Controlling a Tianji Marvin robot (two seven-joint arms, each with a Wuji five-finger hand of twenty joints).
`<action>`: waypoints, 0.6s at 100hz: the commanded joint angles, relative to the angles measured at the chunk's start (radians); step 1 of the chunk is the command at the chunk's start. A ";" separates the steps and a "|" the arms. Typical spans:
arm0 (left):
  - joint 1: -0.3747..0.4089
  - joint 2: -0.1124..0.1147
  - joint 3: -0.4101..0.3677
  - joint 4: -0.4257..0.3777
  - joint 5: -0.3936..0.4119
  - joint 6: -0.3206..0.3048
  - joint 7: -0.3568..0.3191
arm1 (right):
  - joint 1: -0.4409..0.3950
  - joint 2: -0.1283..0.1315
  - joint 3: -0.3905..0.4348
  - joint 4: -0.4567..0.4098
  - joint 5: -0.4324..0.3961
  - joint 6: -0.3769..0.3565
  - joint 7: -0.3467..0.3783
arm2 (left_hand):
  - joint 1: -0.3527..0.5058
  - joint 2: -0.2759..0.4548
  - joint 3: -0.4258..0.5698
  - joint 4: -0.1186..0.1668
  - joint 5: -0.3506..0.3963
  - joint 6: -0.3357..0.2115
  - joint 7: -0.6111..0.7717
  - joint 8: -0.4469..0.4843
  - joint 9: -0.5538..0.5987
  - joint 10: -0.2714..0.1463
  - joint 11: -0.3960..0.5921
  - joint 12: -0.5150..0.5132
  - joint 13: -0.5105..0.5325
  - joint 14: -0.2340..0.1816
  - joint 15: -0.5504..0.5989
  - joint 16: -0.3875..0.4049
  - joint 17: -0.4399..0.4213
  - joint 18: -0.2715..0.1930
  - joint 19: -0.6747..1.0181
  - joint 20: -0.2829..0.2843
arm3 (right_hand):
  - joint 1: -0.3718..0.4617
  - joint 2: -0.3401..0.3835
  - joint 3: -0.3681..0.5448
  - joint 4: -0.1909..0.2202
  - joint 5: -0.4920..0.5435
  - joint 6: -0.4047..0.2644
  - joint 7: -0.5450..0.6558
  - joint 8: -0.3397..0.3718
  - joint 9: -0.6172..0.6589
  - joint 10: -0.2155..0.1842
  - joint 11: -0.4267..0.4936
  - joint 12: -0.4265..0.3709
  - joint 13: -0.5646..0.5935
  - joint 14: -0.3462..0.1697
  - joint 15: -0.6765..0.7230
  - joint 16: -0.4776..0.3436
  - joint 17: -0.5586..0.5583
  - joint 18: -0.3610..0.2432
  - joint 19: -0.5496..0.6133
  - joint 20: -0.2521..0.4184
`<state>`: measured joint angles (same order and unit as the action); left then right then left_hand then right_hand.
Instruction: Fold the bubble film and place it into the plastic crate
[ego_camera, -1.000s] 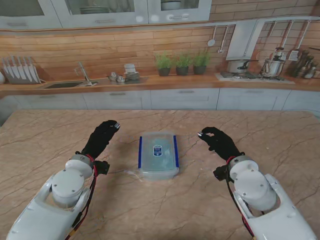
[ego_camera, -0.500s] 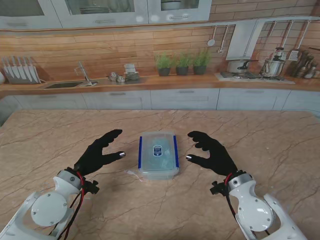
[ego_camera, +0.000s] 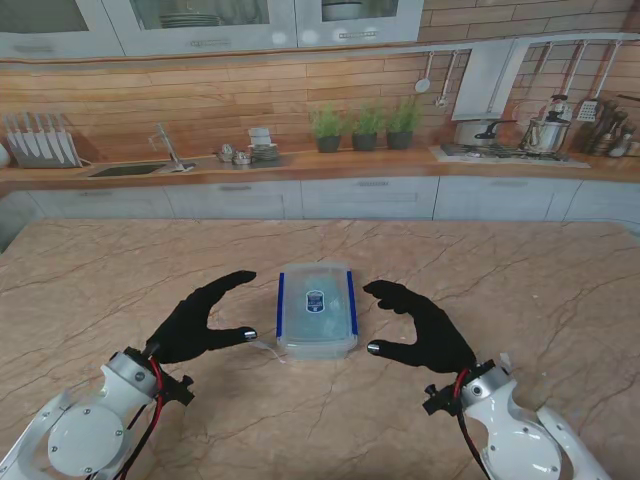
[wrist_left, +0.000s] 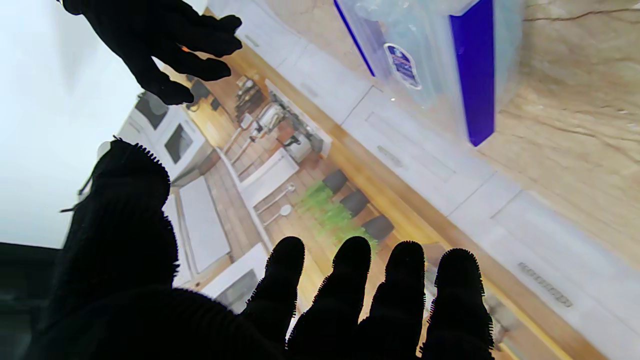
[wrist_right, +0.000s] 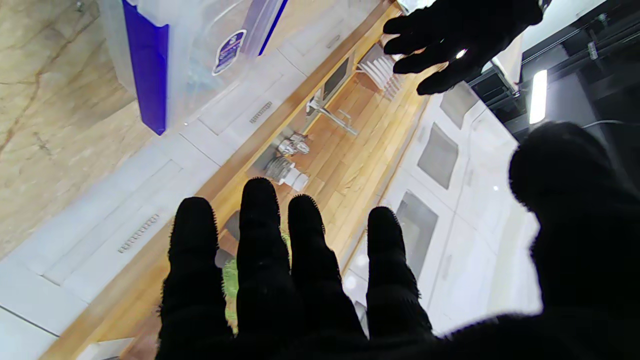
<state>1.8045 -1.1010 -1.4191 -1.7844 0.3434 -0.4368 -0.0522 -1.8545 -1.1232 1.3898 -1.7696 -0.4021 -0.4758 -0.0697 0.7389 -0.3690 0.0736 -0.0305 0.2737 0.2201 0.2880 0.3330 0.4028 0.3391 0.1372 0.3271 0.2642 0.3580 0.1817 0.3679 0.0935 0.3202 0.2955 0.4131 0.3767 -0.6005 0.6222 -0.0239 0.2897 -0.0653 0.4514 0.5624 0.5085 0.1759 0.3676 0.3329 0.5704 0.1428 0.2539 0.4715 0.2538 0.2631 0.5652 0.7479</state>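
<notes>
The clear plastic crate (ego_camera: 317, 308) with blue side clips and a lid bearing a small label sits at the middle of the marble table. Pale bubble film shows faintly through its walls (wrist_left: 400, 30) (wrist_right: 200, 30); a small clear scrap lies at its near-left corner (ego_camera: 266, 346). My left hand (ego_camera: 205, 315) hovers open to the crate's left, fingers spread, palm turned toward it. My right hand (ego_camera: 420, 325) hovers open to the crate's right, mirrored. Neither touches the crate. Each wrist view shows the opposite hand (wrist_left: 165, 40) (wrist_right: 455, 40) across the crate.
The marble table (ego_camera: 120, 270) stretches wide on both sides. Beyond its far edge runs a kitchen counter with a sink (ego_camera: 130, 168), potted herbs (ego_camera: 365, 127) and a stove with pots (ego_camera: 500, 135).
Both hands have drawn back toward me and risen slightly beside the crate, opening a little wider with palms facing the crate. The crate has not moved.
</notes>
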 joint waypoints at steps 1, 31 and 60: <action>0.016 -0.002 0.003 -0.013 -0.005 -0.008 0.005 | -0.018 0.001 -0.001 -0.024 -0.015 -0.022 -0.009 | -0.003 -0.031 0.011 0.009 -0.025 -0.038 0.033 0.012 0.002 -0.018 -0.031 -0.009 0.002 -0.017 -0.003 -0.011 0.004 -0.017 -0.020 -0.007 | -0.032 -0.030 -0.002 -0.034 -0.020 -0.030 -0.005 -0.013 0.018 -0.033 -0.028 -0.009 0.017 -0.026 -0.022 -0.012 -0.010 -0.035 -0.027 0.018; 0.021 -0.002 -0.001 -0.021 -0.027 0.009 -0.004 | -0.029 0.000 0.004 -0.032 -0.003 -0.053 -0.010 | -0.012 -0.041 0.040 0.005 -0.009 -0.040 0.033 0.010 0.023 -0.011 -0.036 -0.008 0.017 -0.006 0.000 -0.007 0.020 0.002 -0.035 0.007 | -0.060 -0.027 0.008 -0.035 -0.011 -0.029 -0.010 -0.024 0.033 -0.024 -0.040 -0.005 0.021 -0.019 -0.023 -0.004 -0.013 -0.025 -0.024 0.029; 0.022 0.004 -0.003 -0.023 -0.036 0.015 -0.034 | -0.024 -0.001 -0.002 -0.031 -0.003 -0.046 -0.016 | -0.024 -0.032 0.057 0.001 -0.008 -0.040 0.029 0.007 0.031 -0.007 -0.045 -0.009 0.020 0.000 0.000 -0.006 0.040 0.010 -0.080 0.016 | -0.075 -0.028 0.018 -0.036 -0.002 -0.027 -0.010 -0.027 0.040 -0.018 -0.042 0.001 0.026 -0.018 -0.021 0.003 -0.012 -0.023 -0.023 0.036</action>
<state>1.8164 -1.0966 -1.4204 -1.8026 0.3112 -0.4248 -0.0848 -1.8766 -1.1214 1.3931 -1.7942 -0.4046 -0.5267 -0.0878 0.7378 -0.3690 0.1193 -0.0306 0.2737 0.2137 0.2978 0.3331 0.4120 0.3391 0.1257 0.3271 0.2655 0.3580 0.1817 0.3679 0.1251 0.3299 0.2428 0.4134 0.3446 -0.6005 0.6227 -0.0239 0.2899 -0.0664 0.4515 0.5423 0.5311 0.1742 0.3545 0.3329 0.5802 0.1426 0.2445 0.4715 0.2538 0.2631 0.5648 0.7600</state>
